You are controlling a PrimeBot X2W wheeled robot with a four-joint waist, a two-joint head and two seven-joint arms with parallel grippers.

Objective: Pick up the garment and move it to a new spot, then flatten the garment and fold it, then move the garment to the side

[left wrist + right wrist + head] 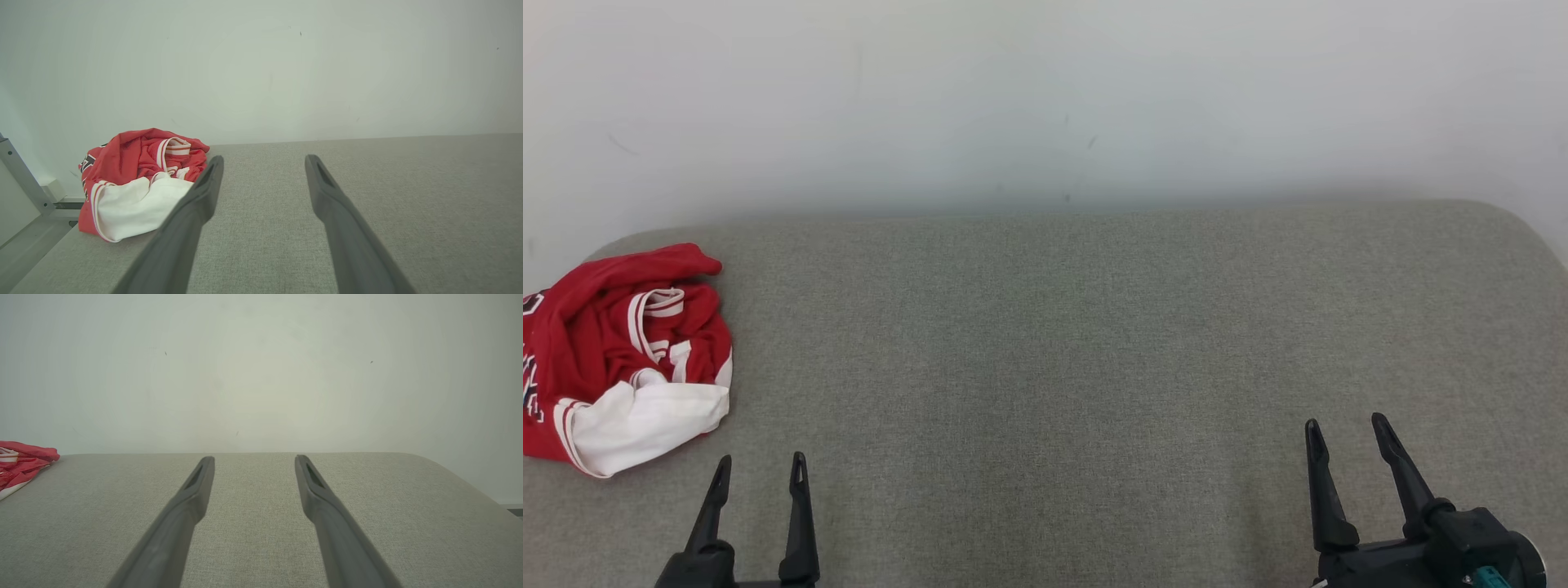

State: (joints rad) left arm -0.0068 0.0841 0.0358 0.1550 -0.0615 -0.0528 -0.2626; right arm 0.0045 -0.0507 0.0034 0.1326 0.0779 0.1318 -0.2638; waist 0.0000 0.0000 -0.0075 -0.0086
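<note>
The garment [621, 351] is lying untouched while the left gripper [760, 460] is hovering with its two dark fingers spread wide and nothing between them. The right gripper [1345, 421] is standing just as wide and just as empty.

Outward from the left fingertips, the red-and-white bundle is sitting crumpled, near them and off to their left, at the left edge of the grey padded surface [1045, 343]. The right gripper is pointing at bare cloth, well apart from it.

The heap is looking soft, light and limp, perhaps a slick jersey knit, so it is probably going to sag and trail when lifted. A raised fold on top near the striped trim, or the white panel's near edge, is looking like the best hold.

The left wrist view is giving the heap whole, with its height, plus a metal frame [20, 179] beyond the surface's edge. The head view is cropping the heap at its left border, and the right wrist view is catching a red sliver of it.
</note>
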